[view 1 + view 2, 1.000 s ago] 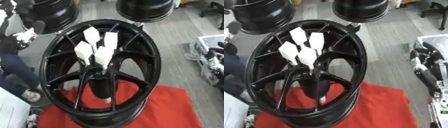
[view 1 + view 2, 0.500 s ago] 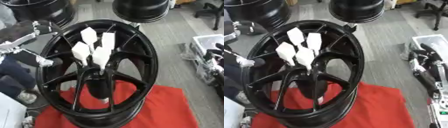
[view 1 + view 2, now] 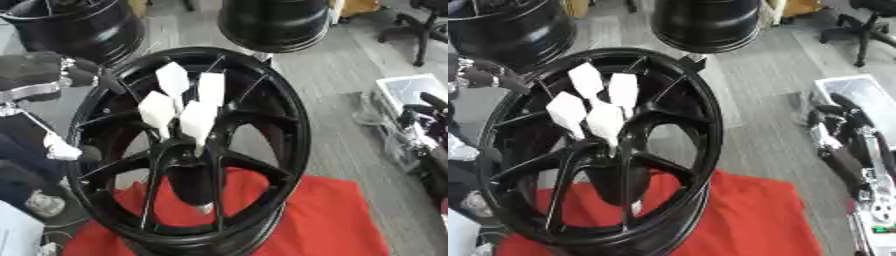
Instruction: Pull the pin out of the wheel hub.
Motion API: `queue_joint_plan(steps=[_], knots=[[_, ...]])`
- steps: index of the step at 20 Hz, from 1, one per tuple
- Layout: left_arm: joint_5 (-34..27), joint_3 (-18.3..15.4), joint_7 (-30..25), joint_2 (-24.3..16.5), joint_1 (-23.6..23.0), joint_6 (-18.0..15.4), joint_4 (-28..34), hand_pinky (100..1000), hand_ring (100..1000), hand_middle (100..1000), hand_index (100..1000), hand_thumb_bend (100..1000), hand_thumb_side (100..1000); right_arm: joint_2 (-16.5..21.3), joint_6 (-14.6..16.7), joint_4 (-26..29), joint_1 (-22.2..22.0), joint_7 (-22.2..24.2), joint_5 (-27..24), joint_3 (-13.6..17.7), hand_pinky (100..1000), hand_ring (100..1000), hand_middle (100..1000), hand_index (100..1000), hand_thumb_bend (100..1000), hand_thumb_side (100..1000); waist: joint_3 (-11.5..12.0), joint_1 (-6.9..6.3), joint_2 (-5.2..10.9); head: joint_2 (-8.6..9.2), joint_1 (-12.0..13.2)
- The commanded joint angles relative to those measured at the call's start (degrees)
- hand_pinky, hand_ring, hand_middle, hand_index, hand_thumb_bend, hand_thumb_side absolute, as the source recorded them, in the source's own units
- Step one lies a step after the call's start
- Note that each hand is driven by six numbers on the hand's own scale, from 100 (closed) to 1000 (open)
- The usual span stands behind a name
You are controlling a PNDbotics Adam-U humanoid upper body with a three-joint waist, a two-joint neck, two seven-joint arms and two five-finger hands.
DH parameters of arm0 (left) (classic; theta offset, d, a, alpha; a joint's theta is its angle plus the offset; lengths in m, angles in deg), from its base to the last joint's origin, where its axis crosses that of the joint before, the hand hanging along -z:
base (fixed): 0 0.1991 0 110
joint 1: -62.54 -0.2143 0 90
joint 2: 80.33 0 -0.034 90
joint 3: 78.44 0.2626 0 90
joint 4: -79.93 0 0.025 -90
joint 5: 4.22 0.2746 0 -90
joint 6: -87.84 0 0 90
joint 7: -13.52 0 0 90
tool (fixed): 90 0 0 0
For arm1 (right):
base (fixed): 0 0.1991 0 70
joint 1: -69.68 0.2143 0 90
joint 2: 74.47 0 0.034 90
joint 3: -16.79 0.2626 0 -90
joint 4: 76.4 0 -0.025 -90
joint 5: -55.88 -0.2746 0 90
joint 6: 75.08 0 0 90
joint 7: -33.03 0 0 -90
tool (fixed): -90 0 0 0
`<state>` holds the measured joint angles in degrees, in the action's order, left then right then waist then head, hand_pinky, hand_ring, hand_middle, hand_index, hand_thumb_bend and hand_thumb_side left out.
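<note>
You have grey floor all around, a red cloth under the black wheel hub, which stands tilted. White-tagged pins sit at its centre. Your left hand sits at the rim's left, its grip unclear; your right hand hangs relaxed at the right.

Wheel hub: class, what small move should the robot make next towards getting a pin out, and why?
Probably bring the left hand inward from the left rim of the wheel hub to the white pins at its centre. No hand touches them yet, and the right hand sits well off to the right.
</note>
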<state>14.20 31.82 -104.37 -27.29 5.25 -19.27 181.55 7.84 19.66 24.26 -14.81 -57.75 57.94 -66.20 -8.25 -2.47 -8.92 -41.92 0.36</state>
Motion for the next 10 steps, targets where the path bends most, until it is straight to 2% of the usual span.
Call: queue_joint_plan(steps=[1,5,6,10], knots=[[-3.0,-1.5,-3.1,-1.4,1.6,1.9,1.3,807,794,784,894,538,580,0.6,0.1,0.6,0.4,0.2,-0.3,0.1,785,715,725,904,239,449,0.0,0.16,0.73,0.87,-0.3],[-5.3,-2.7,-7.4,-1.3,2.3,3.3,2.1,807,794,784,894,538,580,0.6,0.1,0.5,0.4,0.1,-0.3,0.1,785,715,725,904,239,449,0.1,0.18,0.76,0.85,-0.4],[-5.7,-2.6,-8.4,-0.9,2.6,3.3,2.1,806,793,783,892,480,499,0.6,0.1,0.6,0.4,0.2,-0.3,0.0,785,715,725,905,237,450,-0.1,0.15,0.75,0.97,-0.4],[-5.2,1.2,-12.5,2.9,5.9,2.6,-1.2,802,792,780,889,467,463,0.6,0.1,0.5,0.4,0.3,-0.3,0.1,786,715,725,905,234,450,-0.4,0.21,0.85,1.1,-0.6]])
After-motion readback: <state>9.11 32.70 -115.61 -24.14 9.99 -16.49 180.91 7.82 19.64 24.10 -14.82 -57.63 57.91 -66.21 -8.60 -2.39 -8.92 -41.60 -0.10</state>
